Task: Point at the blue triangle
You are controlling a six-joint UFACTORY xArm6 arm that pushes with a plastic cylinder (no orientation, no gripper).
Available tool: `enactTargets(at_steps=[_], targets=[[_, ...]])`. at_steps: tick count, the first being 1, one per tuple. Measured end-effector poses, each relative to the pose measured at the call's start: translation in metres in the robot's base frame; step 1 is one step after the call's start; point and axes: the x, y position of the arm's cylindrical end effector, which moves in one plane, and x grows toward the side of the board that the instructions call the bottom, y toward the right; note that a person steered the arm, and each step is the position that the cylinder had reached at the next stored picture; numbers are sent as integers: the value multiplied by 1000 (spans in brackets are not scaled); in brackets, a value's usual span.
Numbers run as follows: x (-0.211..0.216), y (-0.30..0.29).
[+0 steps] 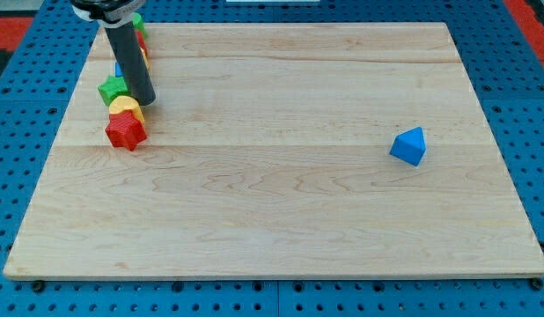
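board: wooden board (281, 220) on blue pegboard (17, 97) | view's upper left cluster: red star (125, 131), yellow block (126, 108) touching above it, green star (113, 89) above that | more blocks behind, partly hidden

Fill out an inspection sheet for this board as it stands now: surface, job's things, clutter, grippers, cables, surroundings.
Surface: pale wooden board, flat, mostly bare.
Job's things: blue triangle alone near the view's right, far from my tip.
Clutter: green star, yellow block and red star bunched at the view's upper left; more blocks partly hidden behind the rod.
Grippers: one in view; my tip sits right beside the green star and the yellow block.
Cables: nothing seen.
Surroundings: blue perforated base around the board; red patch at the top right corner.
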Motion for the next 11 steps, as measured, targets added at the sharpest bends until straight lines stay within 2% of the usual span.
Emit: enactTargets(at_steps=[3, 4, 5, 8, 9, 10, 11], targets=[[12, 2], [12, 44], [13, 111], [9, 359], [22, 427], [53, 468], [64, 419]])
